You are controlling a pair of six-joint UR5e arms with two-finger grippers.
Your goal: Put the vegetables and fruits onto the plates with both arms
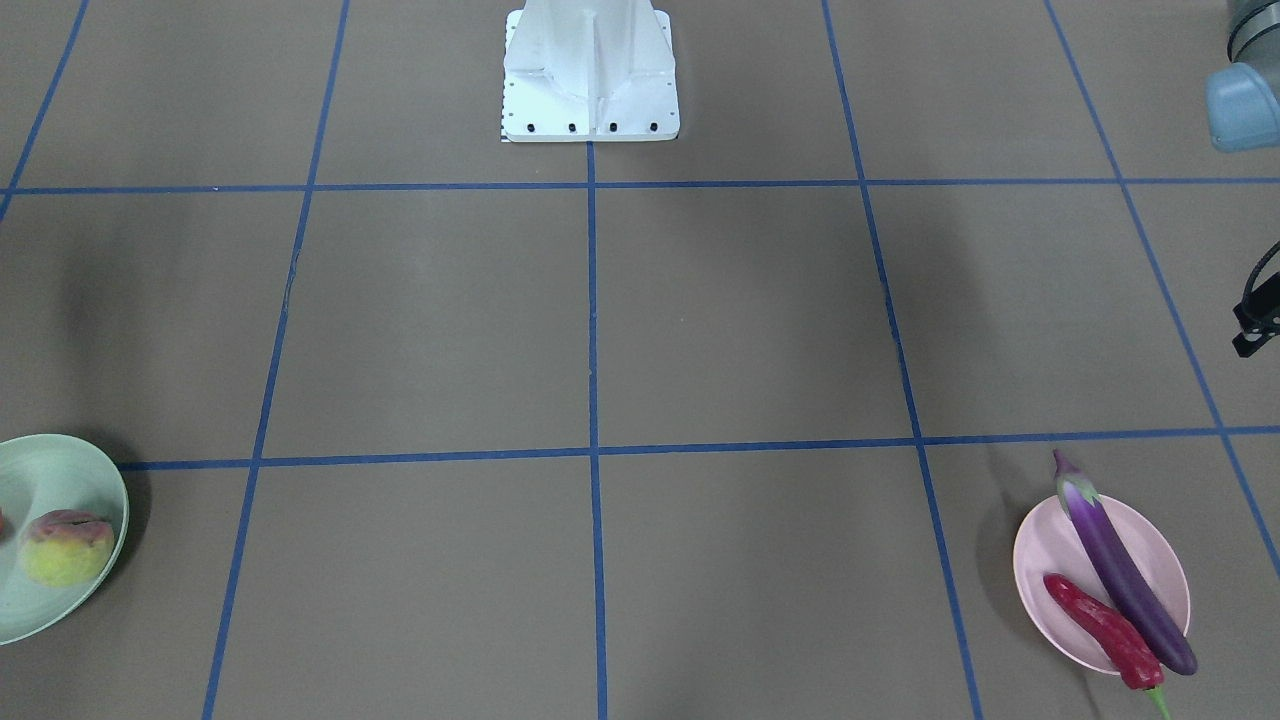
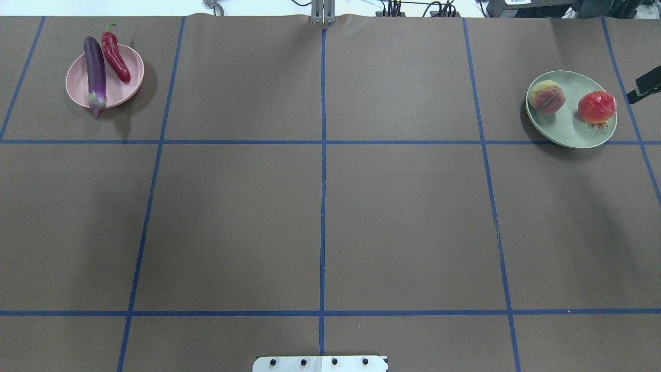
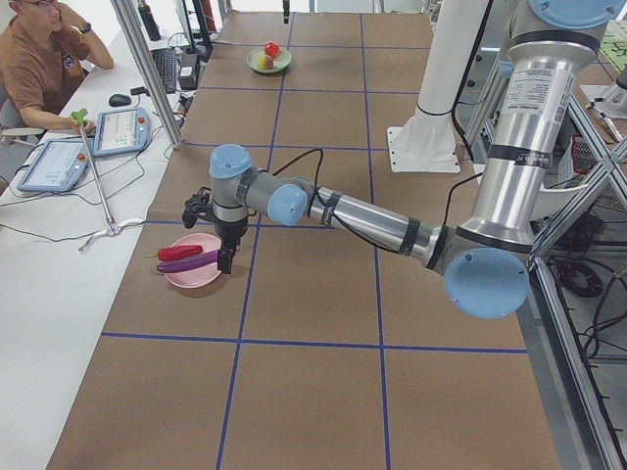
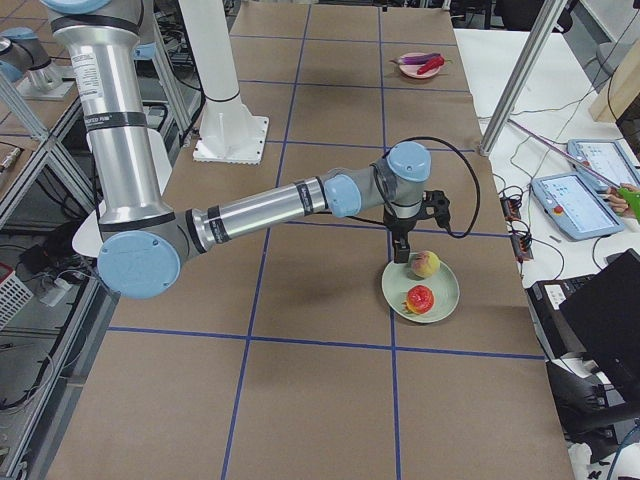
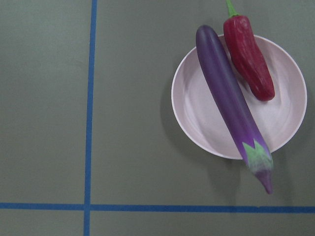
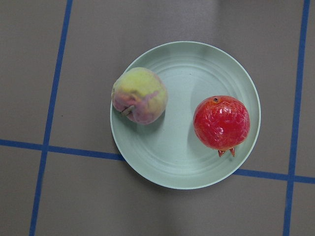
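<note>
The purple eggplant and the red chili lie side by side on the pink plate, their ends sticking out over its rim. The peach and the pomegranate sit apart on the mint green plate. My left gripper hangs above the pink plate's edge. My right gripper hangs by the peach at the mint plate's edge. Neither wrist view shows fingers, but both grippers are open.
The white pedestal base stands at the table's robot side. Blue tape lines grid the brown table. A seated operator, tablets and an aluminium post are beyond the far edge.
</note>
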